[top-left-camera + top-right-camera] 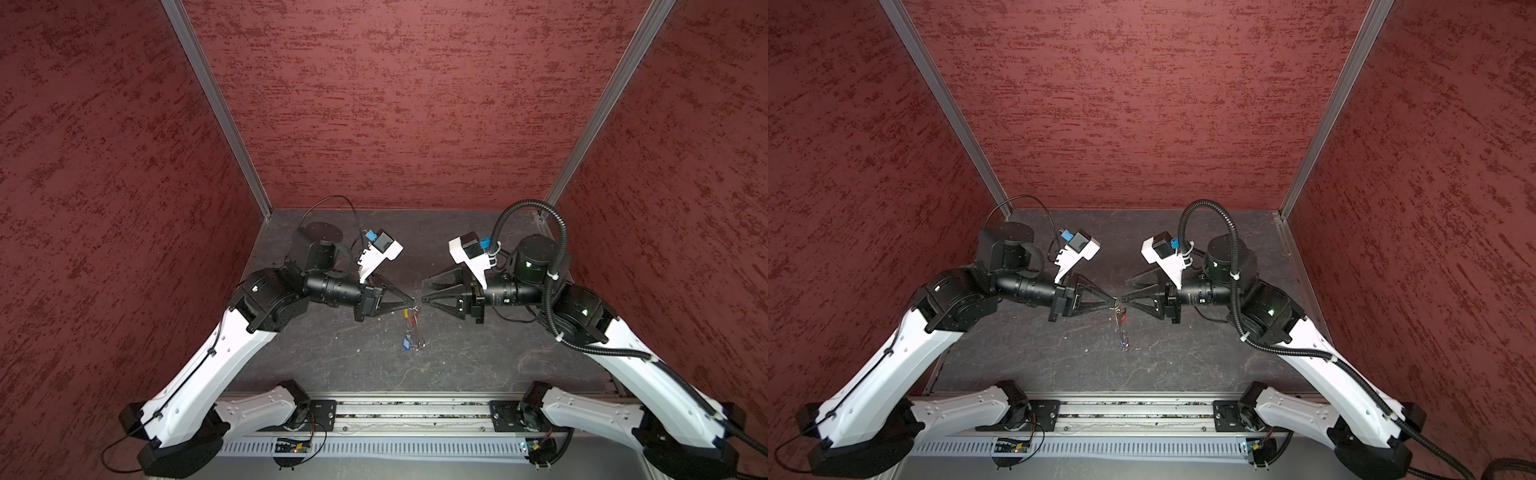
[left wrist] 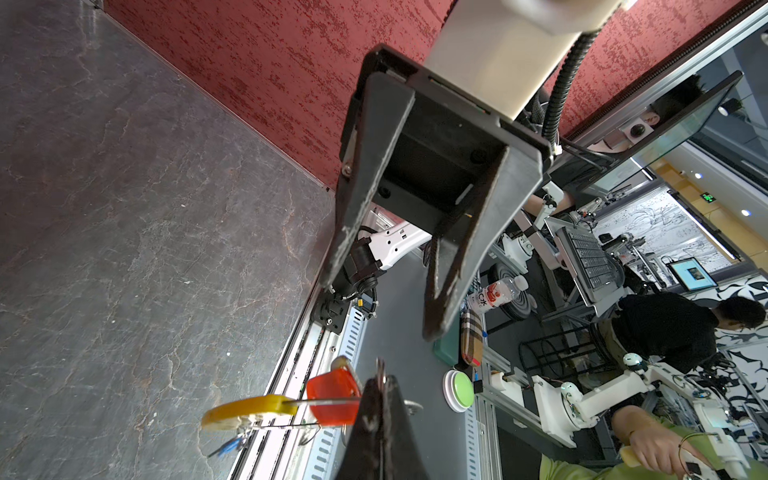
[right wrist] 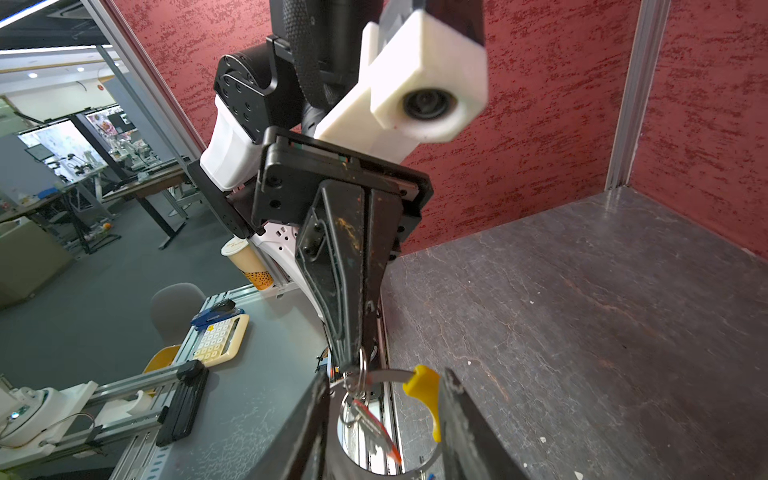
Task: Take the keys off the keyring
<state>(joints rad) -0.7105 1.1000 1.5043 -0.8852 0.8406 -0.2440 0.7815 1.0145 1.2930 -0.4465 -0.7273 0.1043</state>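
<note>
Thin metal keyring with curved yellow section and silver rings dangles at centre of both top views, carrying dark red-orange-tagged key and blue-tagged key, clenched by left gripper; right gripper gapes, released, just right of it.

We see a table topped with a dark grey, stone-like sheet, veined and smooth with a dull sheen, and walls clad in rough, matt red render between brushed aluminium posts. The keyring has a curved yellow section of glossy plastic and thin rings of bright metal, while the red-orange tag looks like smooth, shiny, slightly translucent plastic. The left gripper's fingers are matt black plastic, scuffed and flecked with paint, under a camera housing of white matt plastic.
</note>
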